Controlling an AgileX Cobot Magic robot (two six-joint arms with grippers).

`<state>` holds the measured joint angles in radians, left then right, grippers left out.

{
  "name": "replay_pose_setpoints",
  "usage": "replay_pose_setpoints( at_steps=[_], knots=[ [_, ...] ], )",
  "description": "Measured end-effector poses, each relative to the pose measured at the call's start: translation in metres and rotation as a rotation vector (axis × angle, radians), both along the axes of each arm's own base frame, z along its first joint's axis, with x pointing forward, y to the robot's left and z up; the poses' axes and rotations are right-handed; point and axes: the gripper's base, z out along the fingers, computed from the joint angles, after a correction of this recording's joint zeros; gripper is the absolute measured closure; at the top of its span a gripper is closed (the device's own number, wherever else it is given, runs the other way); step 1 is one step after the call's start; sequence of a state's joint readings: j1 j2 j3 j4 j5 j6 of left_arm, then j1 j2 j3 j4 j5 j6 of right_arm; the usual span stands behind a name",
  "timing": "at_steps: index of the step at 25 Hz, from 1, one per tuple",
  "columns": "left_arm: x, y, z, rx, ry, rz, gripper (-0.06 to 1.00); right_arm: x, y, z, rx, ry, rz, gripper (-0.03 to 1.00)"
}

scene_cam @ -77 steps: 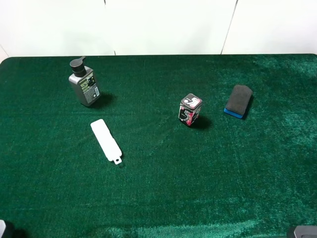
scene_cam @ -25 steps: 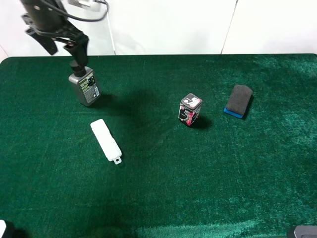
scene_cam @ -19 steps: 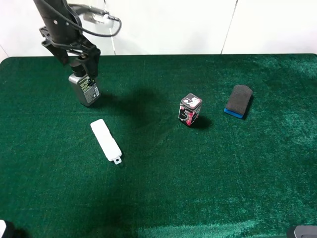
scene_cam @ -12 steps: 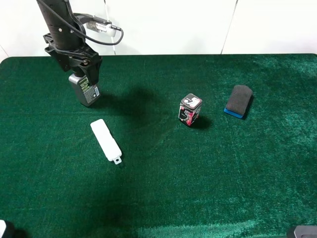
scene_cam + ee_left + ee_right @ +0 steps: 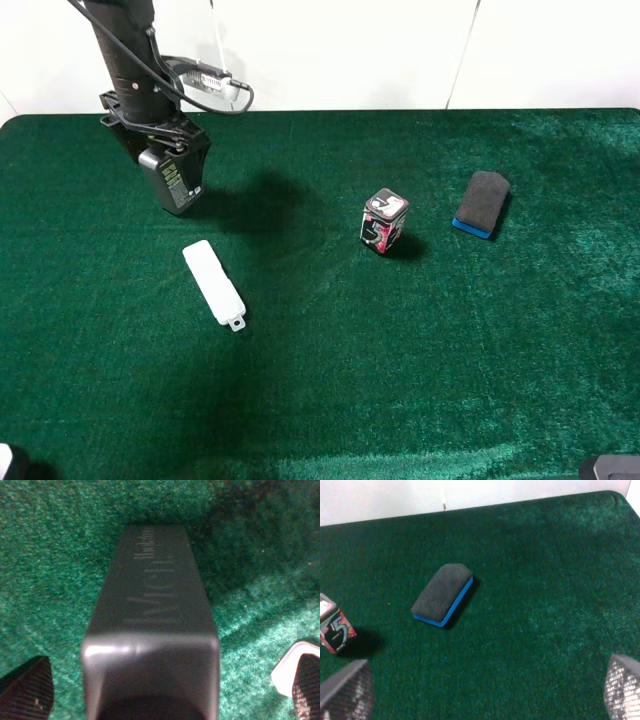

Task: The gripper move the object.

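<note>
Left pincer [image 5: 168, 158]: lowered within the last second over the grey pump bottle [image 5: 178, 190], jaws wide astride it, nothing gripped; bottle unmoved on desk [image 5: 400, 350]; closing likely next.

Legible only: a large white "5" on the dark face of the small tin [image 5: 335, 630], also just made out in the high view. Raised lettering along the narrow grey side of the bottle [image 5: 155, 625], too blurred to spell out. Green-and-black label [image 5: 172, 180] on its front, print too small to read.
</note>
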<state>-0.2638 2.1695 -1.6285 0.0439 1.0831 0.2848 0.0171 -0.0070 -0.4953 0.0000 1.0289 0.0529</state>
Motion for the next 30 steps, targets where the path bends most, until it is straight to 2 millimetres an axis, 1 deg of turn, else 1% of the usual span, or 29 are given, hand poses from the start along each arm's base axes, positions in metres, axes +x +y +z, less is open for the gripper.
replay_pose_setpoints(
  at_steps=[3,6,10,12,13,25,30],
  knots=[
    [0.0011,0.0001,-0.0014,0.004,0.0,-0.002,0.02,0.0,0.0,0.0,0.0,0.0,0.0,0.28],
    [0.0011,0.0001,-0.0014,0.004,0.0,-0.002,0.11,0.0,0.0,0.0,0.0,0.0,0.0,0.28],
    [0.0017,0.0006,-0.0015,0.009,-0.007,-0.005,0.31,0.0,0.0,0.0,0.0,0.0,0.0,0.28],
    [0.0022,0.0003,-0.0015,0.006,-0.012,-0.005,0.44,0.0,0.0,0.0,0.0,0.0,0.0,0.28],
    [0.0022,0.0005,-0.0015,0.008,-0.013,-0.006,0.48,0.0,0.0,0.0,0.0,0.0,0.0,0.28],
    [0.0028,0.0004,-0.0013,0.007,-0.018,-0.007,0.5,0.0,0.0,0.0,0.0,0.0,0.0,0.28],
    [0.0096,-0.0014,0.0055,0.005,-0.029,-0.007,0.5,0.0,0.0,0.0,0.0,0.0,0.0,0.28]
  ],
)
